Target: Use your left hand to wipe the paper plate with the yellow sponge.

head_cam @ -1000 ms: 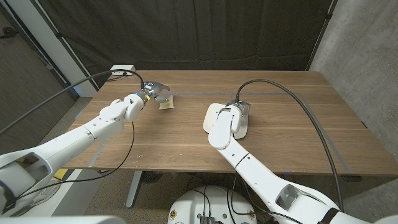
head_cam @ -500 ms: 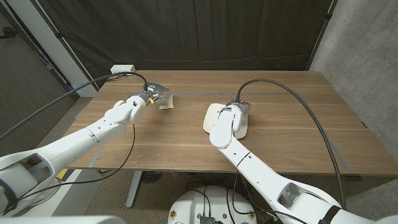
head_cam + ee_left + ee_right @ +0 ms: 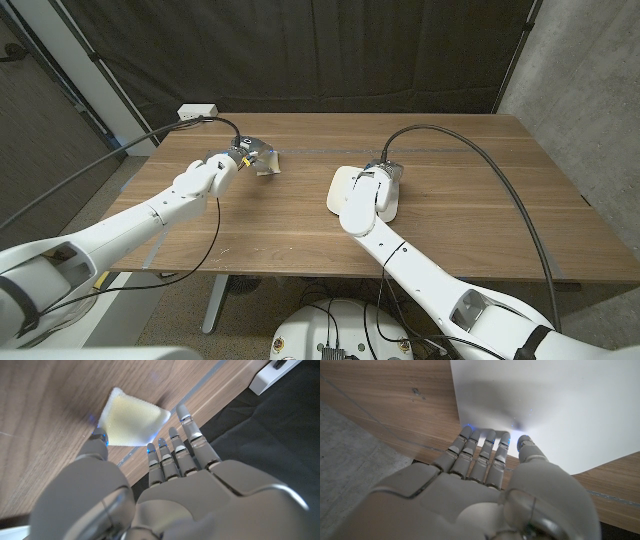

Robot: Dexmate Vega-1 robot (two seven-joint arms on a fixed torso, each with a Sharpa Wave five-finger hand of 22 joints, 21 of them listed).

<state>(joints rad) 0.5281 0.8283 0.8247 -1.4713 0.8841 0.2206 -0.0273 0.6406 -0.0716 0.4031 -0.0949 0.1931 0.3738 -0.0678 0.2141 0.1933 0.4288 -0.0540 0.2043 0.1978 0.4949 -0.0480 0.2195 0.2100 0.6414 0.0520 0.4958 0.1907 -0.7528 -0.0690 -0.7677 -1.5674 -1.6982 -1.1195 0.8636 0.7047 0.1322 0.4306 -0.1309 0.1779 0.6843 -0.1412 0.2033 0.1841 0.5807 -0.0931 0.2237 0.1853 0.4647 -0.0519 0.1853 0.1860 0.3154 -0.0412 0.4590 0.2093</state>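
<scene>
My left hand (image 3: 247, 156) is at the yellow sponge (image 3: 131, 423), which lies on the wooden surface (image 3: 300, 230) well to the left of the paper plate (image 3: 338, 187), toward the far edge. In my left wrist view the thumb tip sits against one edge of the sponge while the other fingers (image 3: 176, 450) reach out straight beside it, close together and with their tips over the surface; I cannot tell whether they touch the sponge, so I cannot say I have hold of it. The plate is a white, round-cornered one, near the middle of the surface. My right hand (image 3: 378, 185) is over the plate, and in my right wrist view its fingers (image 3: 479, 452) lie side by side with their tips at the plate's near edge, holding nothing that I can see.
</scene>
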